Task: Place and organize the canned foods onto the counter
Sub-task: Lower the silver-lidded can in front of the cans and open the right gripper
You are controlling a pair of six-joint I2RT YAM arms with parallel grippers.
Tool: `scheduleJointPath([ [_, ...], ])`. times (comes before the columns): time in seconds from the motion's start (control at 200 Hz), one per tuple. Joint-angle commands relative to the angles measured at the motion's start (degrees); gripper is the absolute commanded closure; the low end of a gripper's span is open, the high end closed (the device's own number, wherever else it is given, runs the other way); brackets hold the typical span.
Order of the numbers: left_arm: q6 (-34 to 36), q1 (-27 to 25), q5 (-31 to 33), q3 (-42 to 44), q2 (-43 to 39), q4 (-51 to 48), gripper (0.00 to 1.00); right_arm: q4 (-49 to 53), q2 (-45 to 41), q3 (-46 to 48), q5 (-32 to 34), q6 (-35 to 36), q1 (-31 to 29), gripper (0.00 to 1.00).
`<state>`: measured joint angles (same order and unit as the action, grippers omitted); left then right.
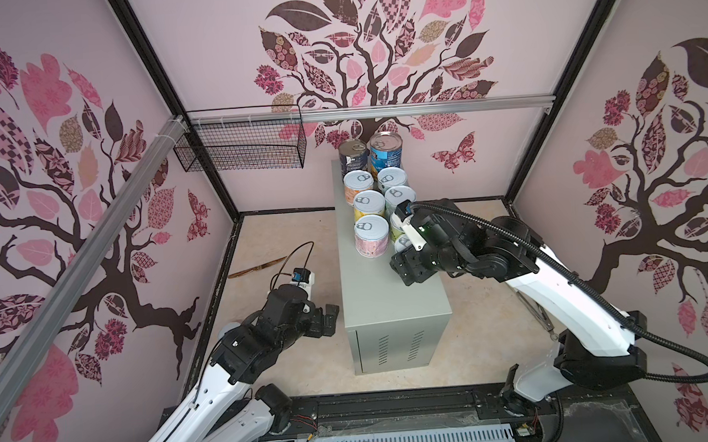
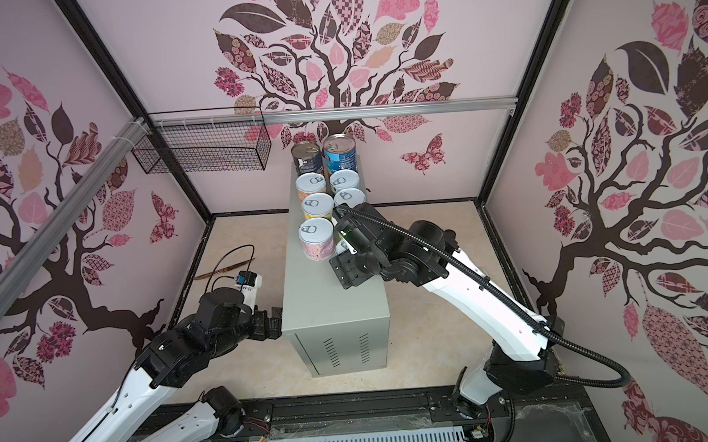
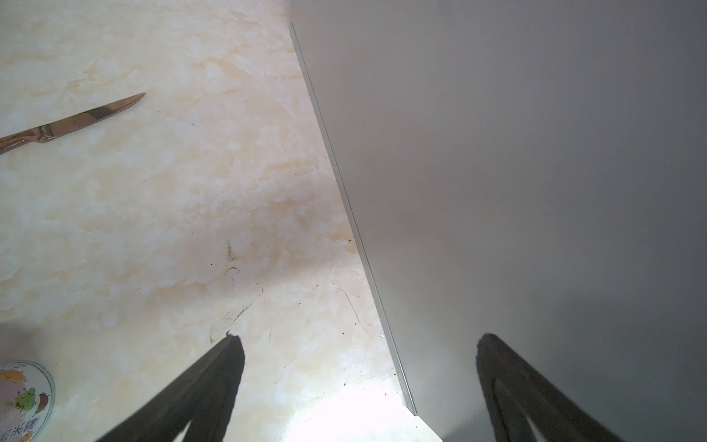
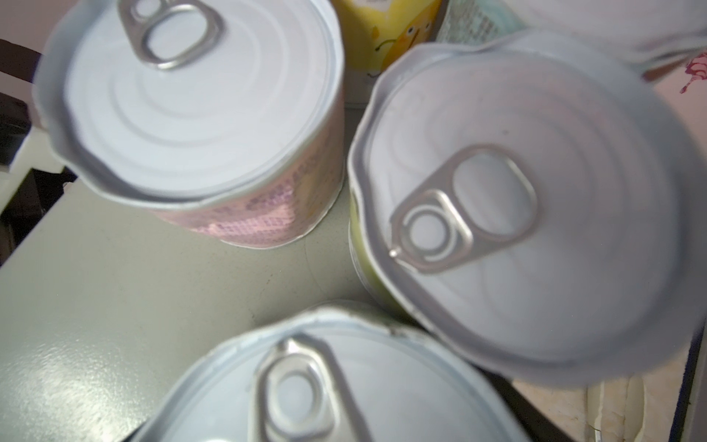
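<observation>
One short can [image 3: 26, 394] sits on the marbled floor [image 3: 172, 210] by the left arm [image 1: 211, 387], which hides most of it in both top views; whether it is upright I cannot tell. Beyond it a knife [image 1: 259, 268] lies flat on the floor, well apart from everything else. A black wire basket [image 1: 240, 147] hangs on the rail [image 1: 380, 111] at the back.

The left gripper [image 1: 329, 317] hangs low just beside the left wall of the counter [image 1: 390, 307], its fingers [image 3: 214, 382] spread wide with nothing between them. The counter stands mid-floor, vent slots [image 1: 396, 346] on its near face.

On its top the canned foods [image 2: 318, 207] stand upright in two files. Two tall cans [image 1: 386, 149] are side by side at the far end, then come short cans [image 1: 369, 204] with white pull-tab lids, three on the left and four on the right. Nearest on the left is a pink-labelled can [image 1: 372, 235].

The right gripper [image 1: 406, 265] is over the near end of the right file, covering much of the last two cans. I cannot tell whether its fingers are apart or closed on a can.
</observation>
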<state>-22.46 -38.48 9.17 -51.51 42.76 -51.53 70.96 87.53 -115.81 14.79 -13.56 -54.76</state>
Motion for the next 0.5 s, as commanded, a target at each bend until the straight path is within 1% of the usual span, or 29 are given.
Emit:
scheduleJointPath([
  [0.0, 0.15, 0.33, 0.77, 1.15, -0.05, 0.52, 0.02, 2.43, -0.13, 0.44, 0.9, 0.4, 0.01, 0.1],
  [0.21, 0.09, 0.33, 1.16, 1.23, 0.12, 0.42, 0.02, 2.89, -1.7, -1.16, 0.27, -0.01, 0.0, 0.0],
  [0.495, -0.02, 0.33, 1.48, 1.09, 0.68, 0.2, 0.02, 0.83, -6.39, 0.62, -1.11, -0.74, 0.01, 0.0],
])
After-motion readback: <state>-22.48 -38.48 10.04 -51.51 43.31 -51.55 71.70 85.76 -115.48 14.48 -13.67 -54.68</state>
